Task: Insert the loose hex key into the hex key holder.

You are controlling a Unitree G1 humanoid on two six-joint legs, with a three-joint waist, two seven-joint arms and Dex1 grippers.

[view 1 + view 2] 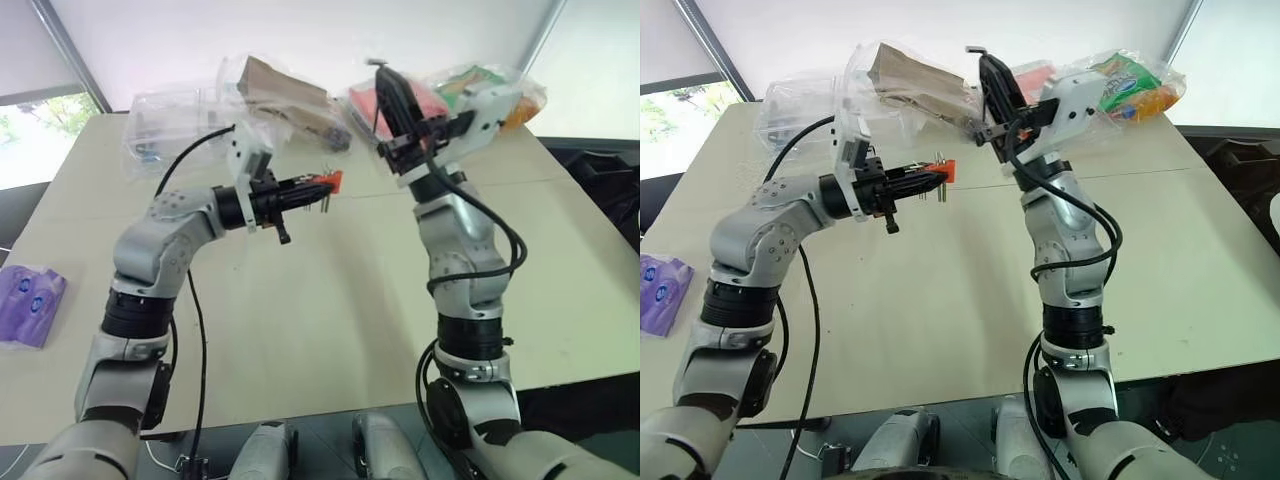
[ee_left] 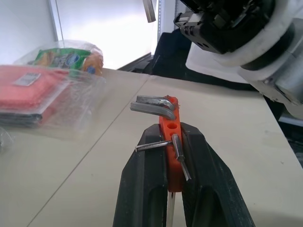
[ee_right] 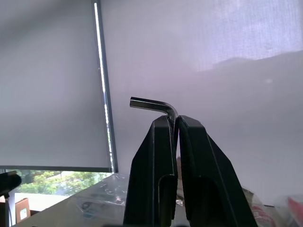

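Right hand (image 3: 173, 124) pinches thin, dark, L-shaped loose hex key (image 3: 150, 104).

No legible text anywhere; print on the green snack packet (image 2: 60, 57) and purple packet (image 1: 28, 303) too blurred to read.

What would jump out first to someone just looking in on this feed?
Both arms are raised over the pale table. The left tool is shut on the orange hex key holder, held level above the tabletop with a few keys sticking out. The right tool, higher up and angled upward, pinches the loose hex key with its bent leg poking out past the fingertips.
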